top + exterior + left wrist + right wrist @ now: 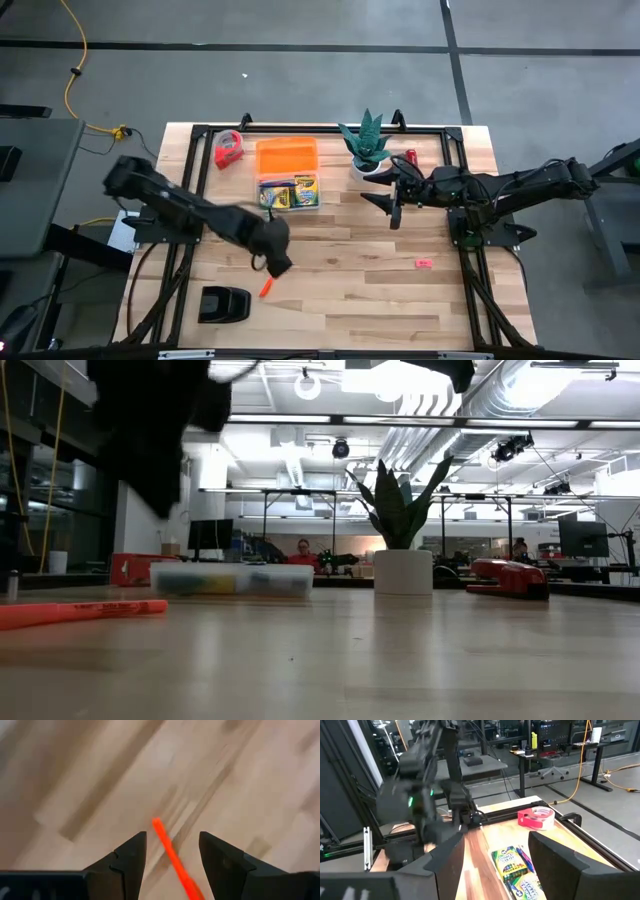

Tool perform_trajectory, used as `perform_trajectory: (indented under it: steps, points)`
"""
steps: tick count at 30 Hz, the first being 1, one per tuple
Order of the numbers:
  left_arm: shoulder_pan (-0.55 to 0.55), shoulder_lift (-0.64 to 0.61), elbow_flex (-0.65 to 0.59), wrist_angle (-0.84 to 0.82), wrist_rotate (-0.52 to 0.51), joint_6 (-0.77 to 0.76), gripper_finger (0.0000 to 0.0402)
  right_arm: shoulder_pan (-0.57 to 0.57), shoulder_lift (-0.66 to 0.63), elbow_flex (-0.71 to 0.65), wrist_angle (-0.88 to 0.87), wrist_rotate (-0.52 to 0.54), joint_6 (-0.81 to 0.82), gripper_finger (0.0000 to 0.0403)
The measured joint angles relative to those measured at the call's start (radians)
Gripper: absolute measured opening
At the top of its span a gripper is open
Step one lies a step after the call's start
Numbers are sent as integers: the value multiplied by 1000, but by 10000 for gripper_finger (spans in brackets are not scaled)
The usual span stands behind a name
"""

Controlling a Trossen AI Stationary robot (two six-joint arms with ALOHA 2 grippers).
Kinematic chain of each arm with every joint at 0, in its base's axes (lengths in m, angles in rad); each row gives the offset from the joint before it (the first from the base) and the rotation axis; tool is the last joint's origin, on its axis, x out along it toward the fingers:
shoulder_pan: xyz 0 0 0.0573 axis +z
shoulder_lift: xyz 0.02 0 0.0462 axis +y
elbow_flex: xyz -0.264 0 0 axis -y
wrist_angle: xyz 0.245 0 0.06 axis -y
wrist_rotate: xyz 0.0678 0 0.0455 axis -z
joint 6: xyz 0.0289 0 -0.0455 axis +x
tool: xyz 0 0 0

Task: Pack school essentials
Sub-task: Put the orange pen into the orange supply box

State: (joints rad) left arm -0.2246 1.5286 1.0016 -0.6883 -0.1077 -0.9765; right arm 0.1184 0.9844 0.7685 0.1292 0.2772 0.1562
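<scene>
A thin orange-red stick (266,289) lies flat on the wooden table, also seen in the low view (80,612). My left gripper (278,262) hangs just above it, pointing down and open. In the left wrist view the stick (172,855) runs between the two fingers of my left gripper (172,842), untouched. Two yellow-and-green crayon boxes (290,193) lie in a clear case. The right wrist view shows the crayon boxes (512,870) too. A tiny pink eraser (424,263) lies toward the table's right. My right gripper (392,210) hovers open near the plant. Pen, pencil and second stick are out of view.
The clear case has an orange lid (287,157) folded open toward the far edge. A red tape dispenser (229,148), a potted plant (368,145) and a red stapler (411,158) stand along the far side. A squat black object (224,304) sits near the front-left.
</scene>
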Motion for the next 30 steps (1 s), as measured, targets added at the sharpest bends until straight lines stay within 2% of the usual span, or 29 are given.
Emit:
perform_trajectory:
  steps: [4,9,18,22,27,30]
  points:
    - [-41,135,1,22,27,-136,170,0,0,0,-22,0,0,213]
    - [-73,246,2,84,36,-202,170,0,0,0,-36,0,0,213]
    - [-89,277,6,79,-18,-225,164,0,0,0,-36,0,0,213]
    - [-88,278,5,70,-26,-200,122,0,0,0,-36,0,0,213]
    - [-88,279,2,59,-38,-144,29,0,0,0,-36,2,0,213]
    - [-88,277,2,62,-52,-95,13,0,0,0,-36,10,0,213]
